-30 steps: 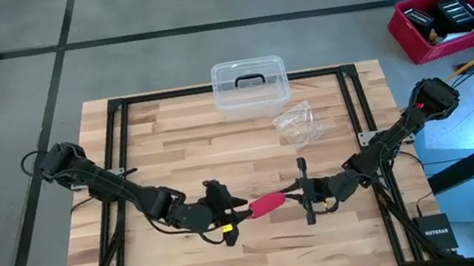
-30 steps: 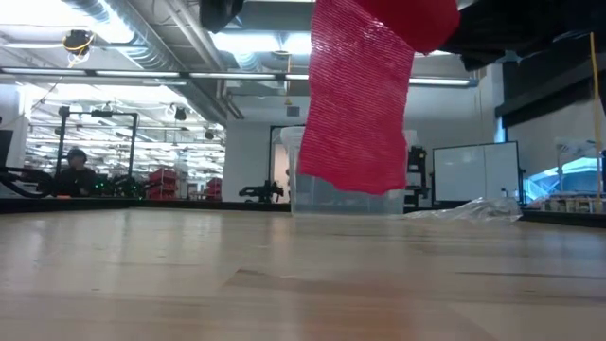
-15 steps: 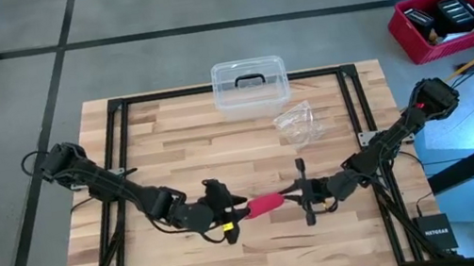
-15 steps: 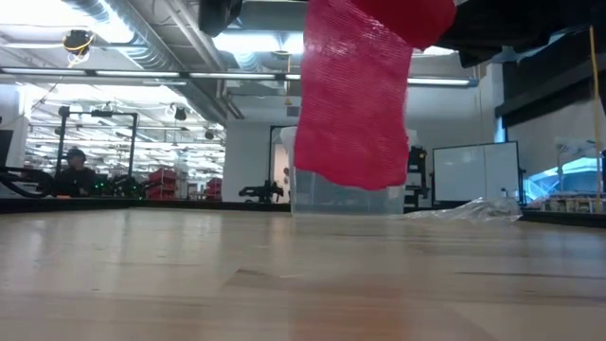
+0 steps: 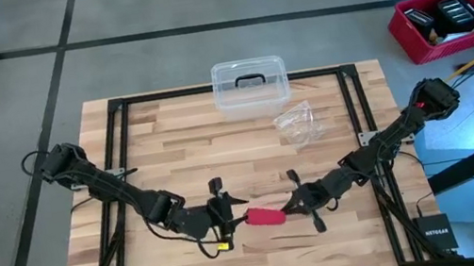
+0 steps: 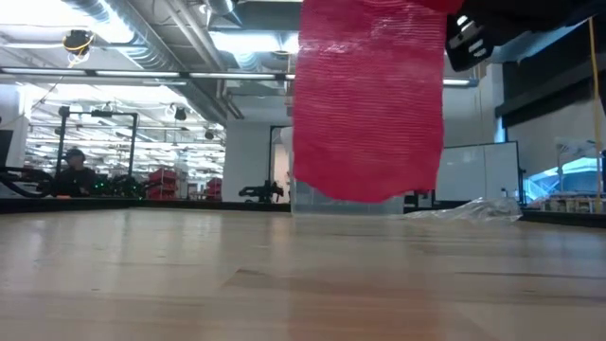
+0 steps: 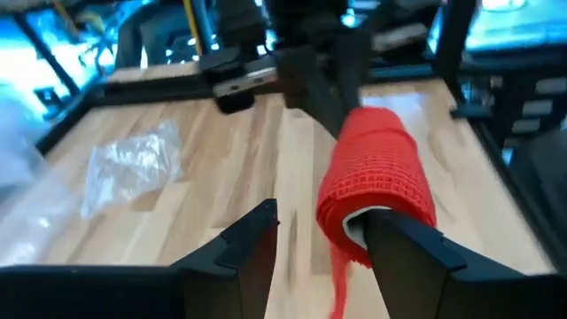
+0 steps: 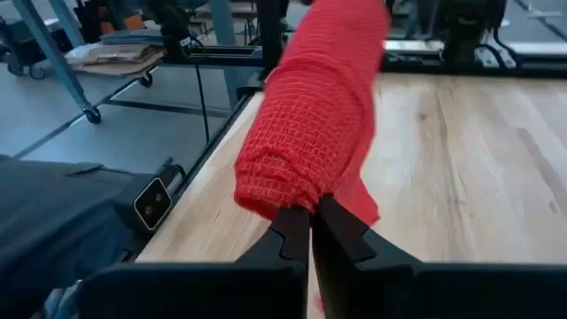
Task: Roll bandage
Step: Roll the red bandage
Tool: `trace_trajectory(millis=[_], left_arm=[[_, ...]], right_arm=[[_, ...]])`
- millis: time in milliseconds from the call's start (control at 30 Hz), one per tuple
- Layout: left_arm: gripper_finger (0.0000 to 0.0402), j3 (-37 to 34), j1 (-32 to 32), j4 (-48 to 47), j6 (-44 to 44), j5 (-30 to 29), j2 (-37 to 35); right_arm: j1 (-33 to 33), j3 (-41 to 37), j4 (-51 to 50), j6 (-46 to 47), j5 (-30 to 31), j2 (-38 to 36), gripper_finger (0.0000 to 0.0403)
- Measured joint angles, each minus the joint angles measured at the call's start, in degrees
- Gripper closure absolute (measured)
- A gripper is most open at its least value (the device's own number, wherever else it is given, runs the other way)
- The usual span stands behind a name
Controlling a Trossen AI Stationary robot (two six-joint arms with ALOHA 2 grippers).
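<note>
Bandage (image 5: 265,216) apparently pinched by right fingers (image 8: 297,232).

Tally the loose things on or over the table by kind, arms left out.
Red bandage: 1, held over the table
Clear box: 1
Clear wrapper: 1
Total: 3

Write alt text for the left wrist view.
A red bandage, partly rolled with a loose tail hanging, sits against one finger of the left tool, whose fingers stand apart. The right arm reaches in from behind it. A crinkled clear wrapper lies on the wooden table.
</note>
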Motion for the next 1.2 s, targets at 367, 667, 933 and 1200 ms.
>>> trace_trajectory(millis=[367, 667, 933, 1200], left_arm=[[0.0289, -0.02, -2.86, 1.52, 14.40, 0.71, 1.21], [0.0391, -0.02, -2.66, 2.41, 11.02, -0.29, 1.17], [0.0396, -0.04, -2.90, 4.49, 8.08, -2.97, 1.22], [0.0392, 5.83, -2.63, 15.30, 23.64, -4.46, 1.12]], right_arm=[[-2.40, 0.17, 0.84, 4.78, -2.06, -0.02, 0.0392], [-2.22, 0.17, -1.84, 9.68, -2.83, -0.73, 0.0361], [-2.33, 0.34, -20.15, 10.68, -1.21, -15.86, 0.0272], [-2.22, -0.10, -35.68, 12.18, -1.04, -31.48, 0.0211]])
